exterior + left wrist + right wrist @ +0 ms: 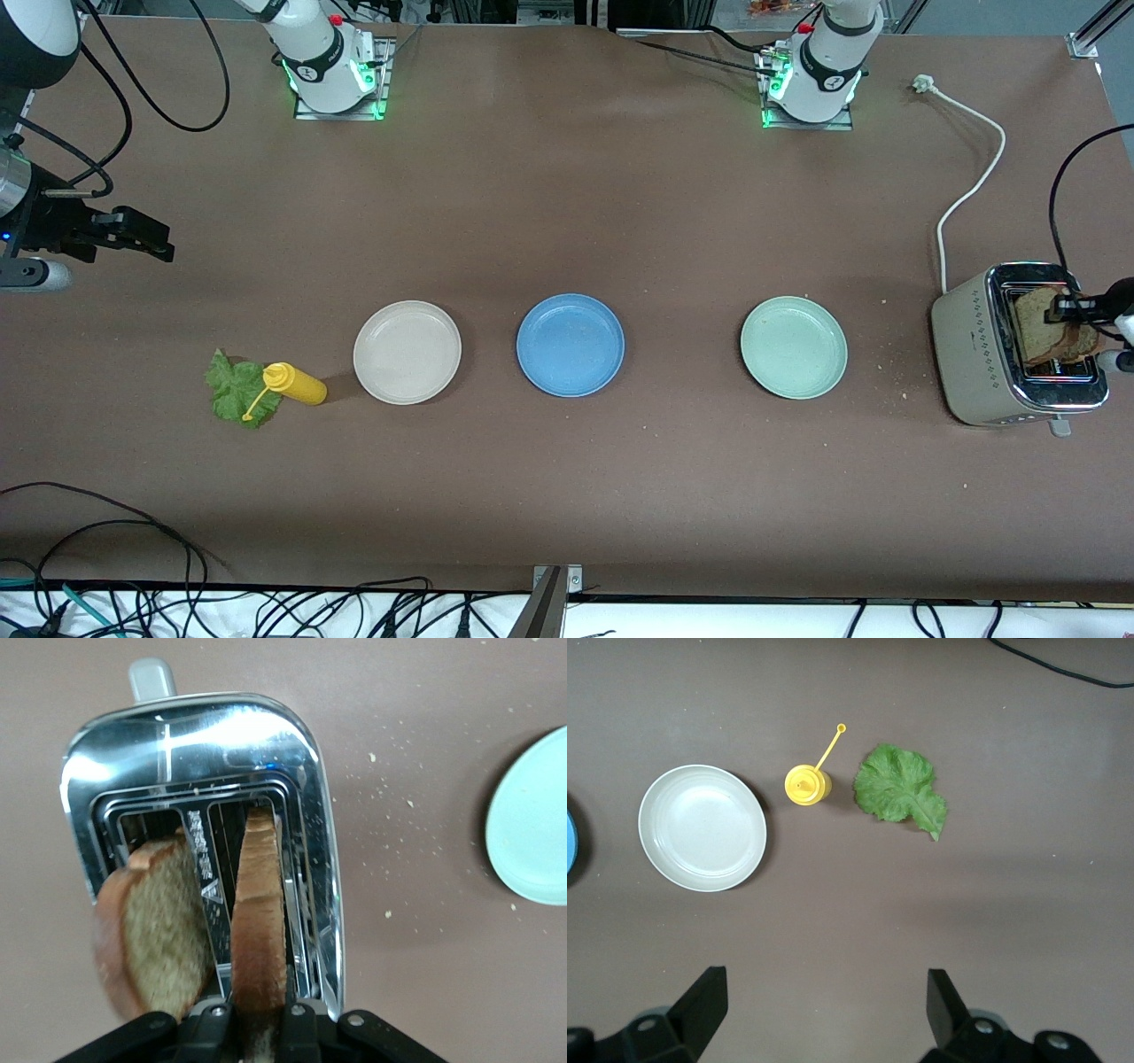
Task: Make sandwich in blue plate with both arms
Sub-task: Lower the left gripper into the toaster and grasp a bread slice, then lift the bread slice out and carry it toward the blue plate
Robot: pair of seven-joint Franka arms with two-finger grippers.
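— Where do we stand on the bread?
— Both slices (pixel 261 921) sit in the toaster (pixel 979 354) at the left arm's end; the blue plate (pixel 570 345) is bare, mid-table. Our left wrist view shows the left gripper (pixel 260 1028) clamped on one slice's edge.
— And the right gripper (pixel 824 1001)?
— Jaws apart, waiting high above the table near the lettuce (pixel 902 790), bottle (pixel 807 784) and white plate (pixel 702 827).

left gripper (pixel 257 1028) over toaster, pinched on bread slice (pixel 259 930), right gripper (pixel 824 1001) waiting, fingers wide apart
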